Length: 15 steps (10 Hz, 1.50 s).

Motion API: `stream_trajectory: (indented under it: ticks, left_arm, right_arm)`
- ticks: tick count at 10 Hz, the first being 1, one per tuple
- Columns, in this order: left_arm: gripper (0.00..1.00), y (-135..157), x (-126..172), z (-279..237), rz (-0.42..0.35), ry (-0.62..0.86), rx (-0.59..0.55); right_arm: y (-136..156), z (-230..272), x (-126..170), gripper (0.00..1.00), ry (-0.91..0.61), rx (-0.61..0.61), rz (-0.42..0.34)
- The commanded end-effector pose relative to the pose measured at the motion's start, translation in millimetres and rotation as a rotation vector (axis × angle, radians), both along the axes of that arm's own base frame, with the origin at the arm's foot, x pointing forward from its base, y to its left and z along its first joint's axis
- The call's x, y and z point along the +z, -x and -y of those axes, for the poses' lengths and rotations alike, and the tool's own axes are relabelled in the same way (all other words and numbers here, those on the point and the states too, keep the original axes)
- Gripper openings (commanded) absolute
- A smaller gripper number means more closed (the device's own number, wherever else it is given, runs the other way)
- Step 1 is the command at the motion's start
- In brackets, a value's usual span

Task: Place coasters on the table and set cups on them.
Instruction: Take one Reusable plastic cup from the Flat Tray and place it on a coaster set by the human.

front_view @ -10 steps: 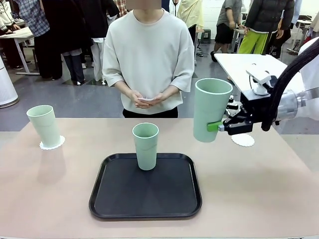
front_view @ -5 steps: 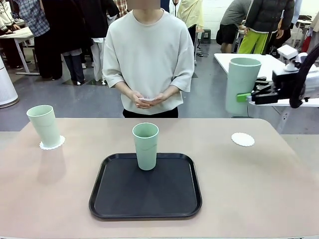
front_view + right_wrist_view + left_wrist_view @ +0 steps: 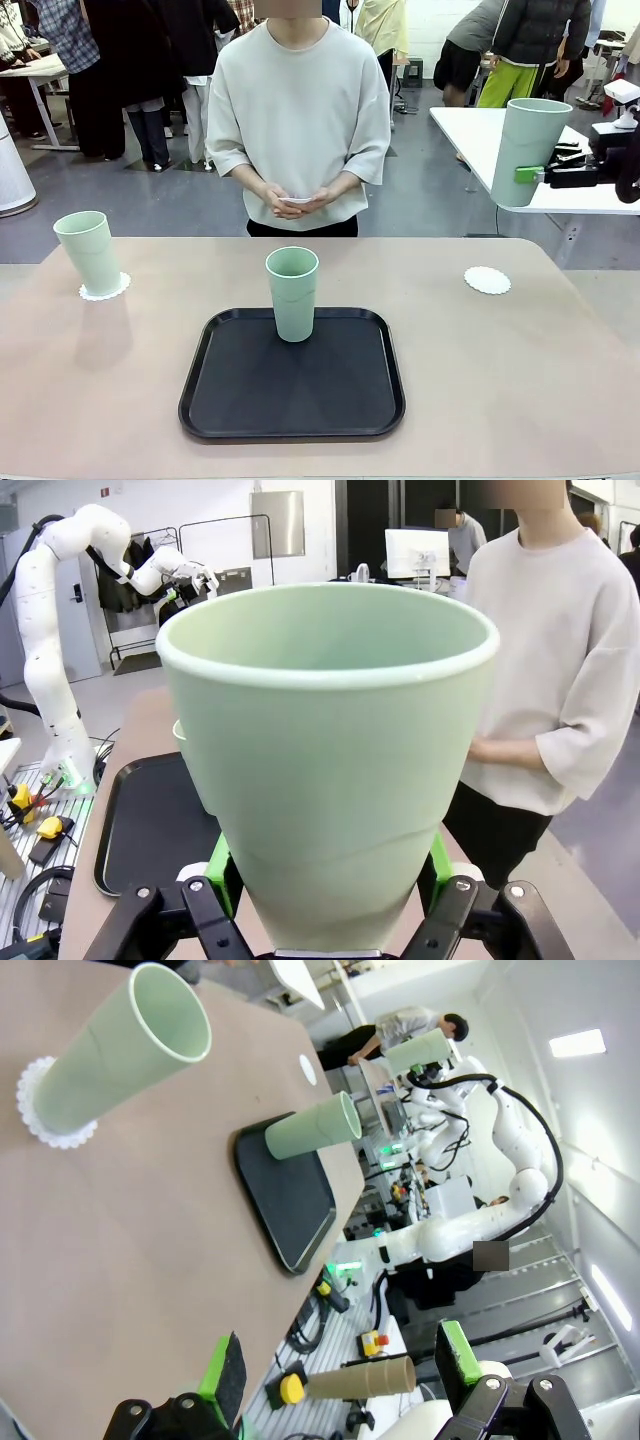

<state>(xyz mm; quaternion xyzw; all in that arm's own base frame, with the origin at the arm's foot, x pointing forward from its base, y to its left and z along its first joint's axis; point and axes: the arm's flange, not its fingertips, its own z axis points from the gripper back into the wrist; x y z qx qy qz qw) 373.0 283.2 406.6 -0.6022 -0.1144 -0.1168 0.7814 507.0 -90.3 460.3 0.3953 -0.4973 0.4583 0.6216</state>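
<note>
Your right gripper is pinching the lifted cup, holding it high up, away from the bare coaster at the desk's right end. Your left gripper is hanging spread and empty. The second cup is standing on the left coaster, the third cup on the black tray

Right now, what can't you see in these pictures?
Front view: the small white thing the person holds, too small to name.
Right wrist view: the tan table underneath, hidden by the held tall mint-green plastic cup.
Left wrist view: the far round white scalloped coaster, too tiny for detail.
</note>
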Motion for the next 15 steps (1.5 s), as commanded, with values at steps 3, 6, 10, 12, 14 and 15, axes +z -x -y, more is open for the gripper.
stream_trajectory:
  ticks: [3, 6, 10, 12, 14, 15]
  left_arm:
    - [1.0, -0.4, 3.5, -1.4, -0.012, -0.004, 0.007]
    - [1.0, -0.4, 3.5, -1.4, -0.012, -0.004, 0.007]
    - [1.0, -0.4, 3.5, -1.4, -0.012, -0.004, 0.007]
    - [1.0, -0.4, 3.5, -1.4, -0.012, -0.004, 0.007]
    - [1.0, -0.4, 3.5, -1.4, -0.012, -0.004, 0.007]
    - [1.0, -0.4, 3.5, -1.4, -0.012, -0.004, 0.007]
  right_arm:
    - [-0.3, -0.3, -2.1, 0.82, -0.001, 0.001, -0.004]
    - [-60.7, 42.5, -40.1, 0.82, -0.007, 0.155, -0.058]
    - [-102.2, 64.7, -96.4, 0.82, 0.018, 0.214, -0.047]
    - [-105.3, 58.6, -120.3, 0.82, -0.007, 0.216, -0.006]
    - [-107.8, 57.8, -139.6, 0.82, -0.046, 0.248, 0.021]
    - [-107.3, 61.0, -147.5, 0.82, -0.041, 0.26, -0.001]
